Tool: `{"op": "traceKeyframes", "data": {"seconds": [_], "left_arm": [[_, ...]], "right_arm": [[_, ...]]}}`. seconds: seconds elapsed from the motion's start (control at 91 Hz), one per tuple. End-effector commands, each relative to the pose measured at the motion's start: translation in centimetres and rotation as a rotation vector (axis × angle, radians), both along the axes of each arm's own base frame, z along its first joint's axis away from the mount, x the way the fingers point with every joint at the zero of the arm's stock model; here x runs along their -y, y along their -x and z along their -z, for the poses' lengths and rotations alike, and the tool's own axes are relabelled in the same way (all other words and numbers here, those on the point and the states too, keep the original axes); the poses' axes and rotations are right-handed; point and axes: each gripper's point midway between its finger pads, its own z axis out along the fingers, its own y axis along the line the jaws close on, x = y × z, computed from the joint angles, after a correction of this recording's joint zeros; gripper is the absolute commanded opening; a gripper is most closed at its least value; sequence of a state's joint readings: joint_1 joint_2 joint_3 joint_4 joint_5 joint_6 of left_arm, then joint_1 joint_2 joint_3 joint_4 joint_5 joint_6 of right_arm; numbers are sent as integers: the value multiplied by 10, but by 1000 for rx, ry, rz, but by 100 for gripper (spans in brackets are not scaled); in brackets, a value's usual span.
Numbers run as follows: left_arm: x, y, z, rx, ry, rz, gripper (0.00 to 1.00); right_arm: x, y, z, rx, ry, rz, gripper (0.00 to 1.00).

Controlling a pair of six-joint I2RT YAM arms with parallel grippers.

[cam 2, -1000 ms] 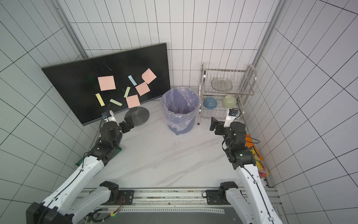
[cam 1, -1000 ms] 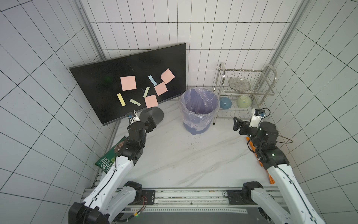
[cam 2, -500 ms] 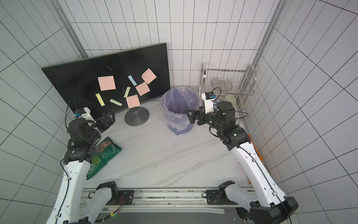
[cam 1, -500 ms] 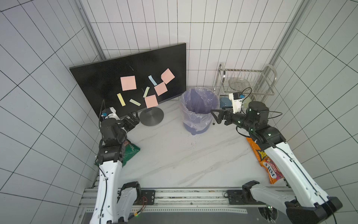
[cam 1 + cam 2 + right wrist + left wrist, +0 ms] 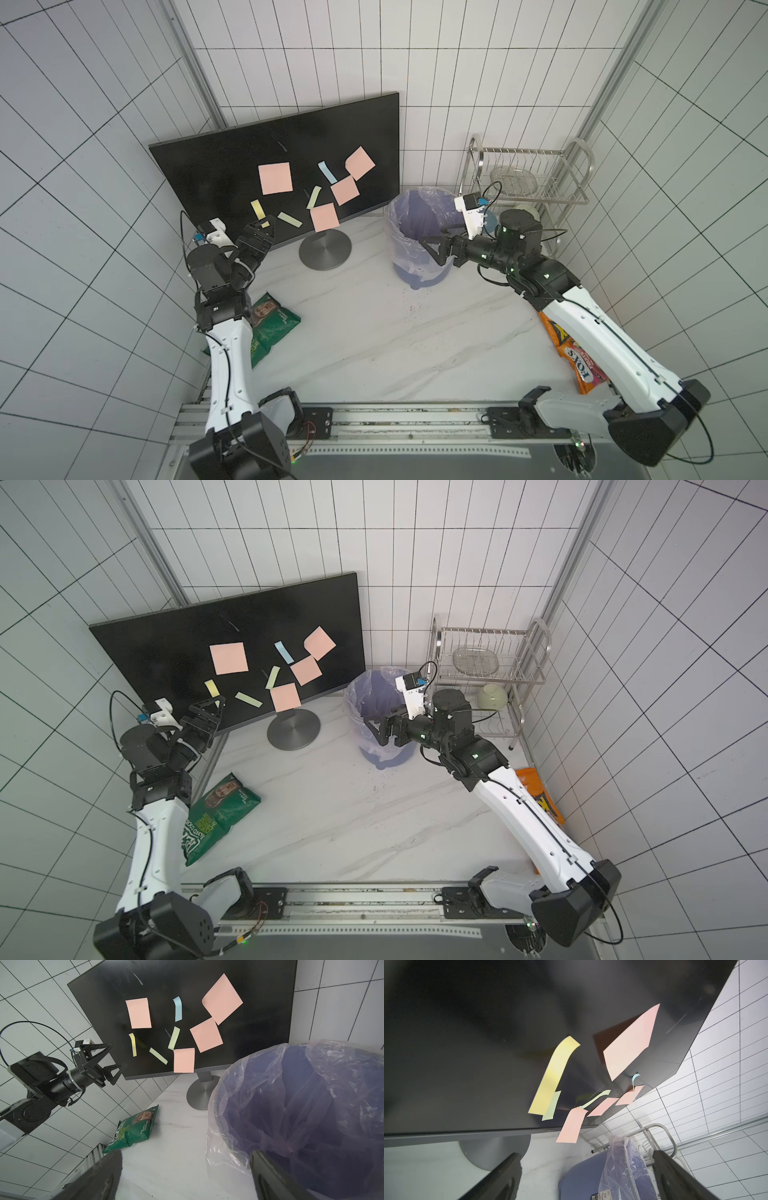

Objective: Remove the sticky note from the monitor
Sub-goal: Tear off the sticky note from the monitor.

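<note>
In both top views the monitor [image 5: 216,178] stands back left on the table [image 5: 374,332], sticky notes [image 5: 274,178] on its screen; left jaws gape empty near its lower corner, right jaws open and empty by the lined bin [image 5: 409,276]. Left wrist: jaws wide, yellow strip note [image 5: 552,1078] ahead, untouched. Right wrist: jaws apart over the lined bin.

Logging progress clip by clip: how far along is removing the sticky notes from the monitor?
Done: nothing visible; no note shows in the lined bin. In hand: nothing gripped; the left pincer is open near the leftmost yellow strip note, the right pincer open above the bin. Left: all eight notes, four pink, three yellow, one blue, sit on the monitor.
</note>
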State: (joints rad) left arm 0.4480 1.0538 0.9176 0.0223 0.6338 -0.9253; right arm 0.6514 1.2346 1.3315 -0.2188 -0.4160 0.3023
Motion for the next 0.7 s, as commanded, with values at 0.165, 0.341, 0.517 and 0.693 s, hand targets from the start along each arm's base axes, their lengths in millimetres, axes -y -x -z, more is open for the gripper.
{"op": "traceKeyframes", "data": {"seconds": [0.165, 0.341, 0.517, 0.693], "left_arm": [[-12, -20, -7, 27, 54, -9, 95], [-14, -32, -7, 47, 83, 10, 87], [-18, -41, 1, 34, 91, 15, 72], [-22, -50, 6, 47, 119, 17, 63]], "right_arm": [[-16, 8, -24, 44, -80, -55, 99], [-17, 8, -24, 50, -80, -59, 99], [-19, 8, -21, 40, -83, -64, 99], [-19, 7, -23, 45, -88, -60, 99]]}}
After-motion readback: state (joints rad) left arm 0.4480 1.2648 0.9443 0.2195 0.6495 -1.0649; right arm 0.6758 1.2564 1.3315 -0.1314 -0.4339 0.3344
